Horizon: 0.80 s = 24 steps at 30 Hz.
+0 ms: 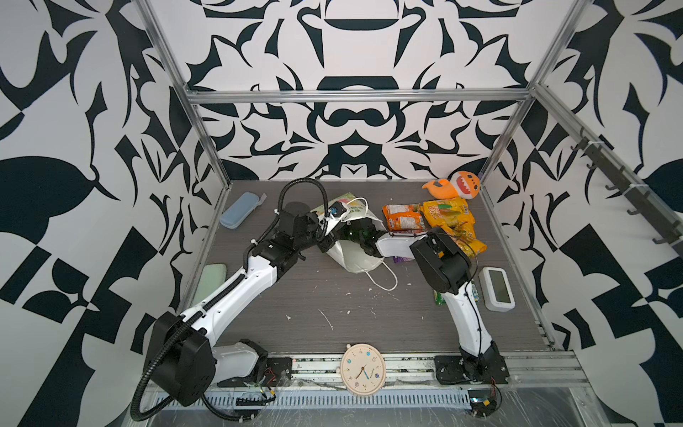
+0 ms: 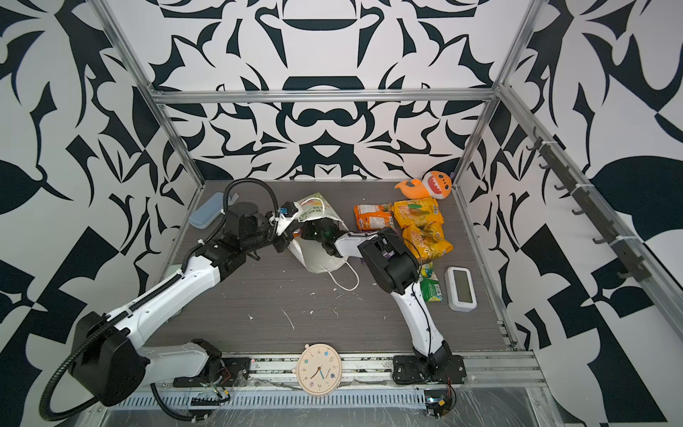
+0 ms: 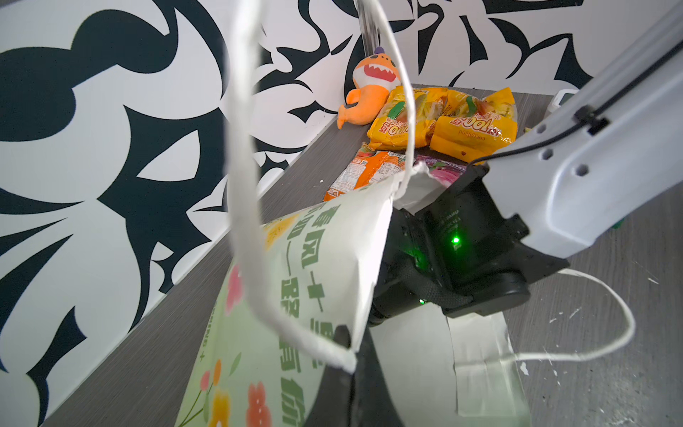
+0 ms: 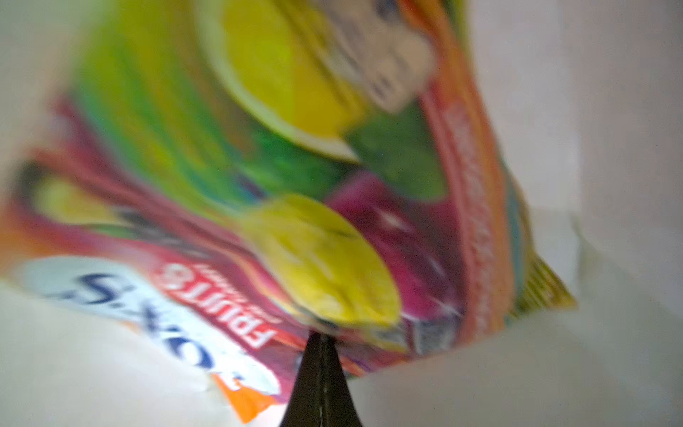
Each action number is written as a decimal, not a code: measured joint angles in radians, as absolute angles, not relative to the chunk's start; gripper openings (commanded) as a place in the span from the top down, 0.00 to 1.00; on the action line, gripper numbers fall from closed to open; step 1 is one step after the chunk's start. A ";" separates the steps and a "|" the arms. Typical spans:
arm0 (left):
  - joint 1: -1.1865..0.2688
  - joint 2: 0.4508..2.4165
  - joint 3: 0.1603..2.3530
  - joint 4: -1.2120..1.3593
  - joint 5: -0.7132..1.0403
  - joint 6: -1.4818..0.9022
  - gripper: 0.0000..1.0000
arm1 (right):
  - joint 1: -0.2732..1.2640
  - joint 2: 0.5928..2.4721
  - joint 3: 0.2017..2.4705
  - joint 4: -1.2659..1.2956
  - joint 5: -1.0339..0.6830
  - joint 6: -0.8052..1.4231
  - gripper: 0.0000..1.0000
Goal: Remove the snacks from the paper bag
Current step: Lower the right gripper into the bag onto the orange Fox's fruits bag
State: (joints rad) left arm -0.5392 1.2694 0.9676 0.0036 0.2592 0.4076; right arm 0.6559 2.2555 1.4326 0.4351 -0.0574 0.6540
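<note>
The left gripper (image 3: 351, 366) pinched the rim of the paper bag (image 1: 354, 258) lying on its side in the middle of the table (image 1: 314, 307), while the right gripper (image 4: 321, 347), reaching inside it, was clamped on the edge of 1 multicoloured FOX'S snack packet (image 4: 258, 185).

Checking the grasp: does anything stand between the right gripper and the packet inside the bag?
Nothing visible does: inside the paper bag, the right gripper is shut on the edge of the FOX'S packet, only bag walls around.
</note>
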 measured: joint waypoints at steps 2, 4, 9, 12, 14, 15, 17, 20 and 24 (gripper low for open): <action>-0.539 1.269 0.968 0.017 0.259 0.408 1.00 | 0.656 2.221 1.407 0.448 -0.068 0.654 1.00; -0.539 1.270 0.967 0.027 0.259 0.408 1.00 | 0.656 2.191 1.388 0.465 -0.078 0.653 1.00; -0.540 1.290 0.967 0.044 0.259 0.408 1.00 | 0.662 2.105 1.317 0.513 -0.091 0.654 1.00; -0.540 1.295 0.966 0.045 0.258 0.408 1.00 | 0.669 2.058 1.272 0.537 -0.097 0.654 1.00; -0.540 1.296 0.966 0.045 0.252 0.408 1.00 | 0.672 2.026 1.243 0.543 -0.101 0.654 1.00; -0.540 1.296 0.966 0.045 0.250 0.408 1.00 | 0.675 2.012 1.232 0.543 -0.101 0.652 1.00; -0.540 1.296 0.964 0.046 0.247 0.408 1.00 | 0.679 1.983 1.208 0.542 -0.099 0.649 1.00; -0.540 1.296 0.962 0.046 0.243 0.408 1.00 | 0.685 1.932 1.170 0.519 -0.082 0.640 1.00; -0.540 1.297 0.962 0.045 0.243 0.408 1.00 | 0.689 1.878 1.126 0.485 -0.027 0.622 0.90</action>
State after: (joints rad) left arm -0.5400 1.2968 0.9623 0.0452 0.2428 0.4080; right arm 0.6891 1.8778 1.1255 0.4854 -0.0265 0.6216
